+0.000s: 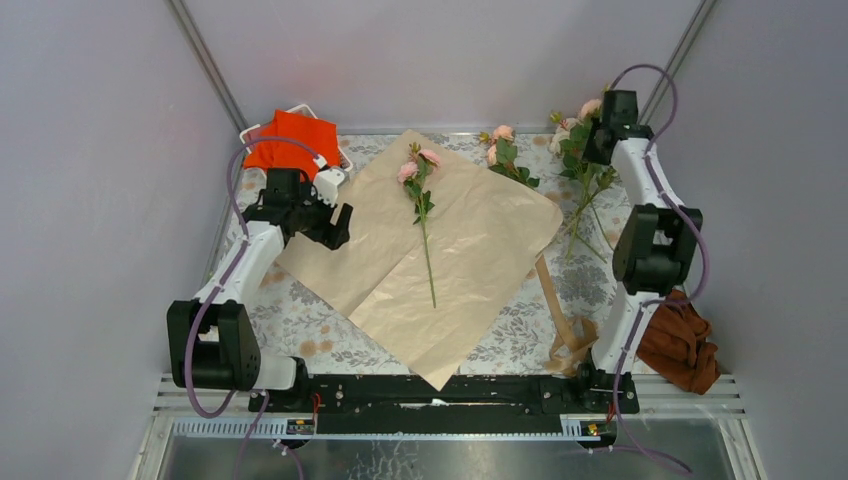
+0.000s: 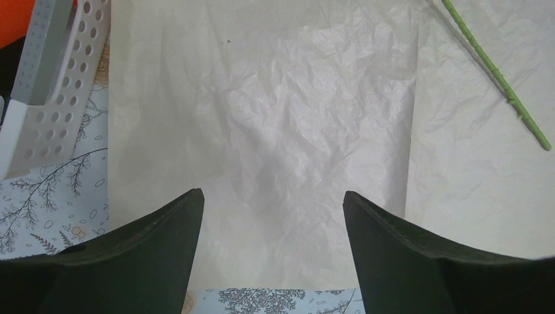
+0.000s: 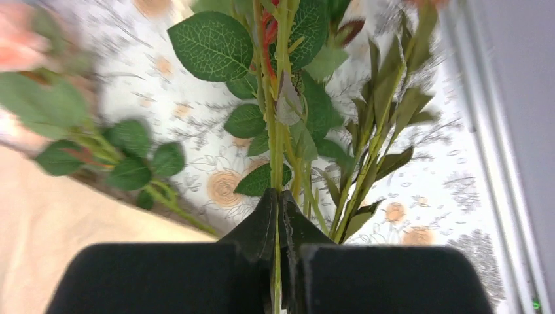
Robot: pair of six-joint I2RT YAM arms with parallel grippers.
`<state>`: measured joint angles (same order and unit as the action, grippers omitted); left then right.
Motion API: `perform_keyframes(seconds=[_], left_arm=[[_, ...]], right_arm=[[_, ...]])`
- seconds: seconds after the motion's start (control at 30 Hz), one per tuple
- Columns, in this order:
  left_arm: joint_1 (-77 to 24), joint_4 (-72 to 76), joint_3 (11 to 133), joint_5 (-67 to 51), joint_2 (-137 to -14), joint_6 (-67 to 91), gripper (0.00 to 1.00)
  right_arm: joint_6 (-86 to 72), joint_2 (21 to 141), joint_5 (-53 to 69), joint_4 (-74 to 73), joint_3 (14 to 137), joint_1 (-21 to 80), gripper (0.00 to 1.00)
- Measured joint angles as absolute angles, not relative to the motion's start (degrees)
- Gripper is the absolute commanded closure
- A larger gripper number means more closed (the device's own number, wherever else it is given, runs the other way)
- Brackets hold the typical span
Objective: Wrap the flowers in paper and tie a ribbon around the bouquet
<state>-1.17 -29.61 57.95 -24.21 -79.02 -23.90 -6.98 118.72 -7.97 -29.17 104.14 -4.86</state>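
Note:
The paper [image 1: 450, 250] lies spread in the middle of the table, tan side up. One pink rose [image 1: 420, 185] rests on it, its stem [image 2: 497, 75] running toward me. Another rose sprig [image 1: 505, 150] lies just past the paper's far edge. At the back right, my right gripper [image 1: 592, 148] is shut on a thin green flower stem [image 3: 275, 131] in a leafy bunch [image 1: 580, 165]; the pads [image 3: 262, 226] pinch it. My left gripper [image 2: 273, 196] hangs open over the paper's left part [image 2: 275, 118], holding nothing. The ribbon [image 1: 560, 320] lies by the right arm's base.
A white perforated basket [image 2: 52, 85] with a bright orange-red cloth [image 1: 290, 140] sits at the back left, close to my left gripper. A rust-brown cloth [image 1: 680, 345] is bunched at the right front. The grey side wall [image 3: 517, 98] stands right beside the held bunch.

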Motion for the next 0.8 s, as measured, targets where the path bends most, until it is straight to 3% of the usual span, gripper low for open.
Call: perform_keyframes(seconds=[0.23, 0.53, 0.63, 0.8], left_arm=[[-1.06, -29.61, 57.95, -24.86, -78.24, -23.90, 0.15], [-0.69, -29.63, 57.95, -25.50, -77.76, -23.88, 0.15], [-0.58, -29.63, 57.95, -25.56, -77.76, -23.66, 0.15], [0.64, -29.63, 57.95, -26.00, -77.76, -23.00, 0.15]], right_arm=[[-6.90, 97.86, -5.08, -21.43, 95.42, -5.06, 1.00], [-6.68, 91.05, 4.51, -13.96, 87.18, -3.84, 1.00], [-6.98, 88.66, 10.13, -10.57, 84.18, 1.34, 1.00], [-11.51, 89.80, 17.65, -3.09, 83.88, 19.27, 1.00]])
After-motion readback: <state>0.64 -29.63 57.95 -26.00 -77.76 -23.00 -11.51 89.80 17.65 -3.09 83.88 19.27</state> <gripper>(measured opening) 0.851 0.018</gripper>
